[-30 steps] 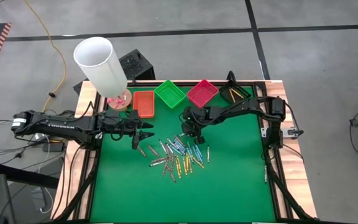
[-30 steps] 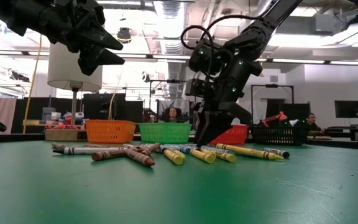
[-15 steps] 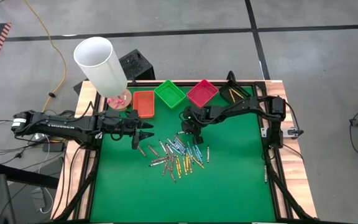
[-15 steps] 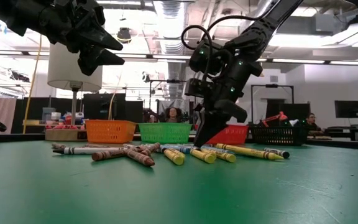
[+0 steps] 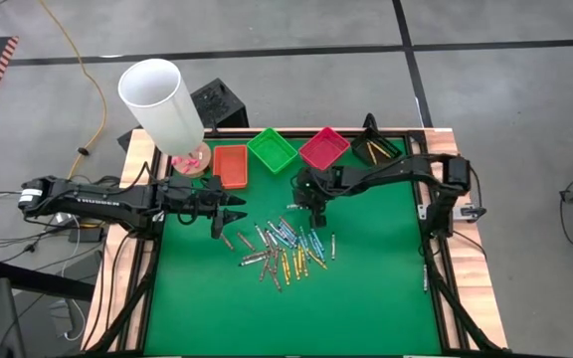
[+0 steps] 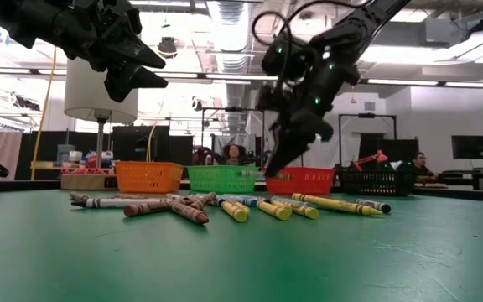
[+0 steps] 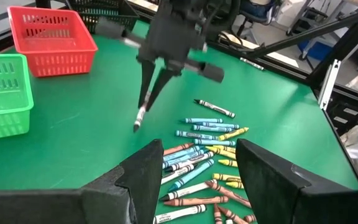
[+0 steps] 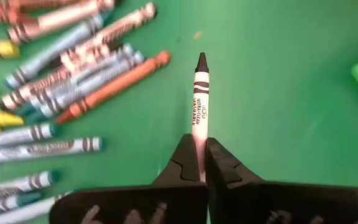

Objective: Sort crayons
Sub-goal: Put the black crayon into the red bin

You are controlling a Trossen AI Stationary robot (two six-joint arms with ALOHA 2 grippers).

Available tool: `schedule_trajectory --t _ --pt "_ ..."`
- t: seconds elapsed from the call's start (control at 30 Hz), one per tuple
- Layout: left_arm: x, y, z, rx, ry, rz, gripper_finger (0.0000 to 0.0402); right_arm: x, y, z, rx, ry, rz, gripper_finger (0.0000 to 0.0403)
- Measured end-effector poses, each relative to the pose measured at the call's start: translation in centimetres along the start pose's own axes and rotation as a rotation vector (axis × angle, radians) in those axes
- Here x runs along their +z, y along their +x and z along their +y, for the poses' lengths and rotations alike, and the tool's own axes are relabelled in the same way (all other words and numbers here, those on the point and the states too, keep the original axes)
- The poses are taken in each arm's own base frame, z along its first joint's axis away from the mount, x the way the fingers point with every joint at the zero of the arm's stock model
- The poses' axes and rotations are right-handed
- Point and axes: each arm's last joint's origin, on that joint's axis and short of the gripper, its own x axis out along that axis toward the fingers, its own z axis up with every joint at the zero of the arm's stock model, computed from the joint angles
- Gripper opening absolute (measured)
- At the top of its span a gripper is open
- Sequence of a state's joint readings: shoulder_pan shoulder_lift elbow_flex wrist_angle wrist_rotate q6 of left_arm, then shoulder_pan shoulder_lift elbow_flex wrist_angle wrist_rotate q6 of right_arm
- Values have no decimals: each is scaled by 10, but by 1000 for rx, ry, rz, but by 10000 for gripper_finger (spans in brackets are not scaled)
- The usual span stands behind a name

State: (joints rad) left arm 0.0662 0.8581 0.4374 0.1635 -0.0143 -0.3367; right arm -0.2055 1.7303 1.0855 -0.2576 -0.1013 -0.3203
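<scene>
Our left gripper (image 5: 229, 213) is hovering spread beside the crayon pile (image 5: 286, 247). Our right gripper (image 8: 199, 163) is pinching a black-tipped white crayon (image 8: 199, 99) above the mat, its long axis jutting straight out beyond the fingertips, with the black tray (image 5: 376, 147) lying nearer this arm.

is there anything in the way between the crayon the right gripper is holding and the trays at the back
Nothing visible blocks it. The right gripper holds a white crayon with a black tip lifted clear of the crayon pile. Only bare green mat lies between it and the orange tray, green tray, pink tray and black tray.
</scene>
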Motion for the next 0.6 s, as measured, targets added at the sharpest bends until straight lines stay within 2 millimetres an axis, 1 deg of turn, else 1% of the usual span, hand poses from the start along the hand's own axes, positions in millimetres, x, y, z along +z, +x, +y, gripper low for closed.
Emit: schedule_trajectory --t 0.1,0.27,0.33,0.47,0.6 --pt "0 0 0 0 0 0 192 6 -14 -5 -38 45 -48 2" --pt "0 0 0 0 0 0 192 11 -37 -23 -217 144 -106 2" --pt "0 0 0 0 0 0 192 11 -45 -31 -314 199 -119 2" --pt "0 0 0 0 0 0 192 5 -61 -53 -521 356 -114 2" --pt "0 0 0 0 -8 0 192 -10 -67 -75 -636 517 -87 1"
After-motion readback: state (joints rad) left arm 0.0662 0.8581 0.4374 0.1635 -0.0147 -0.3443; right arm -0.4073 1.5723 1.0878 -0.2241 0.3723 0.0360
